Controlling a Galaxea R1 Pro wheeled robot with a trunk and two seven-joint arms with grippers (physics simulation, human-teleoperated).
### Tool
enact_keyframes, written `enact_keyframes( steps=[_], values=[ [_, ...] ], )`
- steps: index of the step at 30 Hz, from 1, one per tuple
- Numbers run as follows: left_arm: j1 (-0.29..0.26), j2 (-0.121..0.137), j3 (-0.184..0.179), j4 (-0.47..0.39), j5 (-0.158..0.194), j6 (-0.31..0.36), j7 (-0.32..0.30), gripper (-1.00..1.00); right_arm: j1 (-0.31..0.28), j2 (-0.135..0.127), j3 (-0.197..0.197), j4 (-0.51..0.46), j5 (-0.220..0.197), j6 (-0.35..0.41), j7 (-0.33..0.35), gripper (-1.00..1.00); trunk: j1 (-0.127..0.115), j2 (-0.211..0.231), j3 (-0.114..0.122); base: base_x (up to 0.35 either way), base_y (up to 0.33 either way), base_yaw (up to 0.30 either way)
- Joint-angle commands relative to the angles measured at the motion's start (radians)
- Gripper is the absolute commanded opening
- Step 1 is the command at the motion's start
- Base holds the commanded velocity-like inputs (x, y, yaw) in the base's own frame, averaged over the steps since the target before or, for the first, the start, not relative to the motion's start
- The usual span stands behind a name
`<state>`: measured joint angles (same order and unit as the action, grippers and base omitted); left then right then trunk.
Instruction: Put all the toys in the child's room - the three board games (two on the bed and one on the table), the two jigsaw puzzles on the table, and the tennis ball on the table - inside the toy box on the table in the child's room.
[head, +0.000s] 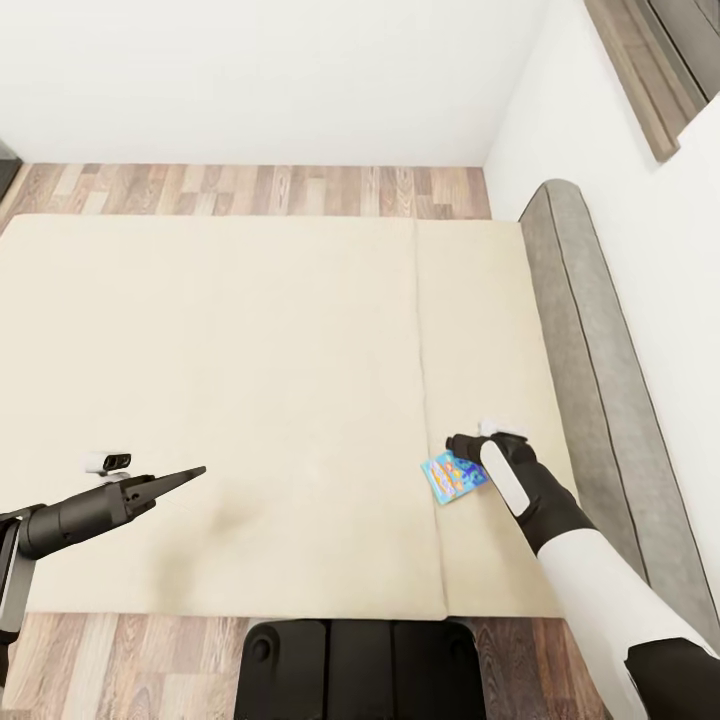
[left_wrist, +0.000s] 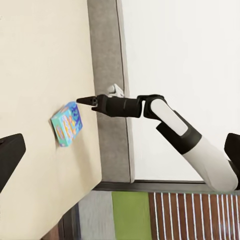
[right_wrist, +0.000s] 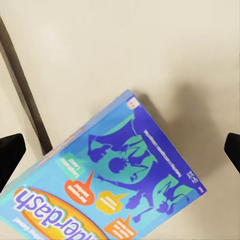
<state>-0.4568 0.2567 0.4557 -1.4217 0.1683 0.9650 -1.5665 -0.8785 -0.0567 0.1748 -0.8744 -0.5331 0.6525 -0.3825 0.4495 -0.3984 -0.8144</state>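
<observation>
A blue board game box (head: 452, 477) with orange lettering lies flat on the cream bed (head: 250, 380), just right of the mattress seam (head: 428, 400). My right gripper (head: 462, 443) hovers directly above it, open, clear of the lid. In the right wrist view the board game box (right_wrist: 125, 180) lies between the two spread fingers (right_wrist: 10, 155). The left wrist view shows the board game box (left_wrist: 67, 123) on the mattress with the right gripper (left_wrist: 82, 100) a short way over it. My left gripper (head: 190, 473) hangs open over the bed's near left part, holding nothing.
A grey padded headboard (head: 590, 380) runs along the bed's right side against the white wall (head: 640, 230). Wooden floor (head: 260, 190) shows beyond the far edge of the bed and in front of it, where my black base (head: 360, 665) stands.
</observation>
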Motion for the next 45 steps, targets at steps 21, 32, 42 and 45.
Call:
enact_keyframes(
  steps=[21, 32, 42, 45],
  values=[
    [0.000, -0.001, 0.001, 0.000, -0.001, 0.011, -0.004, 1.00, -0.002, -0.050, 0.006, 0.004, -0.013, 0.006, 0.096, 1.00, 0.000, -0.002, -0.036, 0.000, 0.000, 0.000],
    [0.000, -0.001, 0.001, 0.000, -0.001, 0.010, -0.004, 1.00, -0.001, -0.053, 0.007, 0.006, -0.012, 0.006, 0.108, 1.00, 0.000, -0.002, -0.054, 0.000, 0.000, 0.000],
    [0.000, -0.001, 0.001, 0.000, -0.001, 0.010, -0.004, 1.00, 0.000, -0.054, 0.006, 0.006, -0.012, 0.007, 0.109, 1.00, 0.000, -0.002, -0.070, 0.000, 0.000, 0.000],
    [0.000, -0.001, 0.001, 0.000, -0.002, 0.010, -0.004, 1.00, 0.000, -0.054, 0.007, 0.006, -0.013, 0.007, 0.110, 1.00, 0.000, -0.002, -0.075, 0.000, 0.000, 0.000]
  ],
)
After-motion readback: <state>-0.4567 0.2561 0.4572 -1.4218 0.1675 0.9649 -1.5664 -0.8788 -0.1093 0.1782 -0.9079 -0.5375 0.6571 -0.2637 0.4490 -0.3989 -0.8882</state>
